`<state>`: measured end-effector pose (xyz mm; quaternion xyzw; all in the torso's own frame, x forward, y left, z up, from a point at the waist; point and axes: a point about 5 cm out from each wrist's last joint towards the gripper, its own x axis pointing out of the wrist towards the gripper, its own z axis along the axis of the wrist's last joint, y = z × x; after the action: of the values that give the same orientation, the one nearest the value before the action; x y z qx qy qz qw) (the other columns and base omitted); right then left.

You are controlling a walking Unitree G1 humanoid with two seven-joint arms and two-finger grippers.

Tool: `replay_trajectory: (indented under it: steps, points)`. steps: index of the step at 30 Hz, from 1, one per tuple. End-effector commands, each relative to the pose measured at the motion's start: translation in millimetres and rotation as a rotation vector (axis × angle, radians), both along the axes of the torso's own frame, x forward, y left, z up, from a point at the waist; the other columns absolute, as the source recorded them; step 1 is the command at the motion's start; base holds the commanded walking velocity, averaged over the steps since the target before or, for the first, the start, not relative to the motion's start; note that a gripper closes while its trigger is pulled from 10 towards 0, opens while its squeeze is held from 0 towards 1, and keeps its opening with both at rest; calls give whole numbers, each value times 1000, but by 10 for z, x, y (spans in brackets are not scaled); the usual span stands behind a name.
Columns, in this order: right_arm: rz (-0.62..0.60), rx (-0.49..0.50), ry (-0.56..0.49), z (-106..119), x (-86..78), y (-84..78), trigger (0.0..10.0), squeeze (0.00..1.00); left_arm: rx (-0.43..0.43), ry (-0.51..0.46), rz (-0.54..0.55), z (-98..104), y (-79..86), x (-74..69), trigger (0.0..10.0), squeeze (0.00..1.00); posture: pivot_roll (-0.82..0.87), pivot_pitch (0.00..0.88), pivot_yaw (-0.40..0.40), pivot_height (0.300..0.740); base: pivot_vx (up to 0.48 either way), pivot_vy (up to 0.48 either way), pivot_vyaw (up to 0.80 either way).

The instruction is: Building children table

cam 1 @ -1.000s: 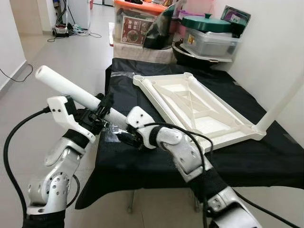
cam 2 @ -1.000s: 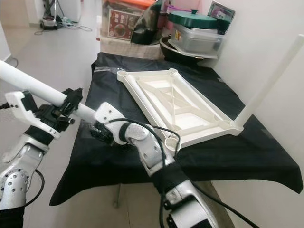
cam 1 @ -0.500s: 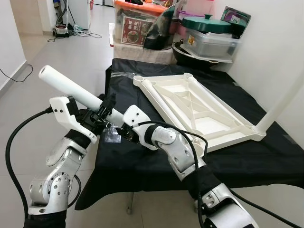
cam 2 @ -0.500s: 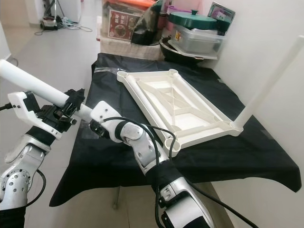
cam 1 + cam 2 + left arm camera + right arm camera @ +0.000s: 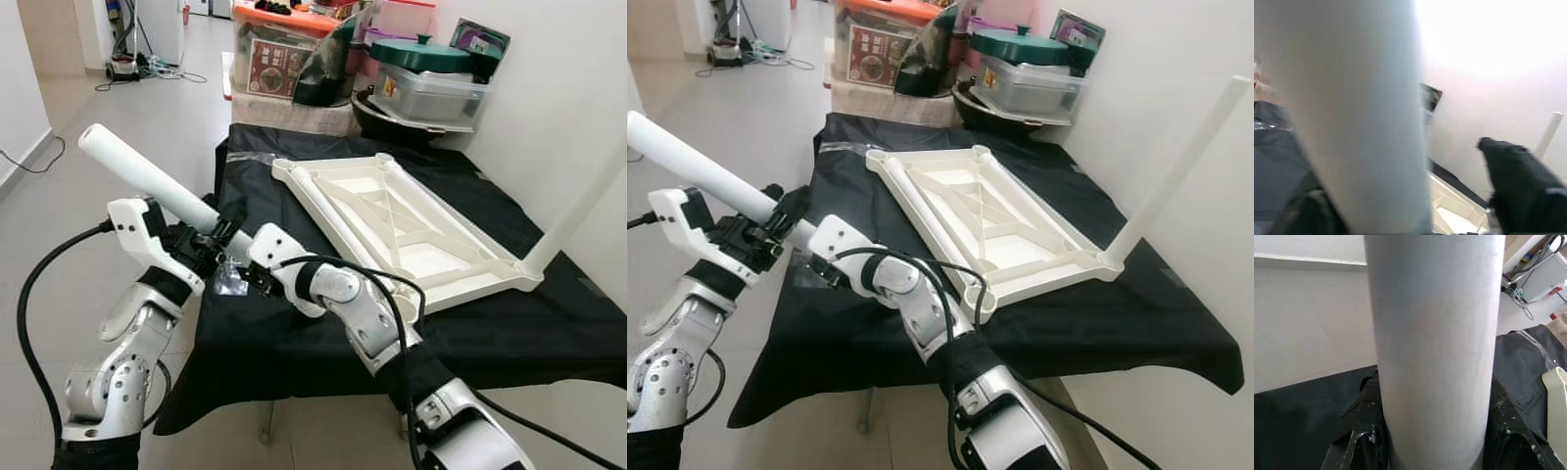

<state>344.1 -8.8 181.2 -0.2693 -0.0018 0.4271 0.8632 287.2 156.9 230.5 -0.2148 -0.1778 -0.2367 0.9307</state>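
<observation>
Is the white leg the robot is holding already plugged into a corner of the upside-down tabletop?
No: the white leg is held in the air by the right gripper alone, off the table's left edge, apart from the upside-down tabletop.

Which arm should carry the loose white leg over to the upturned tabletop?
Right, probably. Only the right pincer clamps the white cylindrical plastic leg, and it grips its lower end, the side nearer the upside-down white plastic tabletop. The left stands further out over the floor.
</observation>
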Motion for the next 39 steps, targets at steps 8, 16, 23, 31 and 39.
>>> replay_trajectory:
  steps: [8, 16, 23, 31, 39]
  points:
    - [-147, 58, 25, 43, 201, -393, 0, 0, -13, -90, -29, 167, 23, -68, 10000, 1000, 113, 0, -173, 740, 0, 0, 0]
    - [-232, 162, -2, 263, 330, -671, 0, 0, -5, -74, 13, 162, 100, -79, 10000, 0, 112, 0, -175, 740, 0, 0, 0]
    - [-345, 419, 3, 700, 487, -1036, 0, 0, 12, -41, 30, 96, 173, -122, 10000, 0, 109, 0, -168, 740, 0, 0, 0]
    - [-329, 731, 73, 1139, 527, -1156, 0, 0, 65, -3, -19, -5, 177, -198, 10000, 0, 110, 0, -168, 740, 0, 0, 0]
    - [-324, 953, 242, 1204, 546, -1147, 0, 0, 212, 39, -181, -118, 138, -342, 10000, 0, 117, 0, -167, 740, 0, 0, 0]
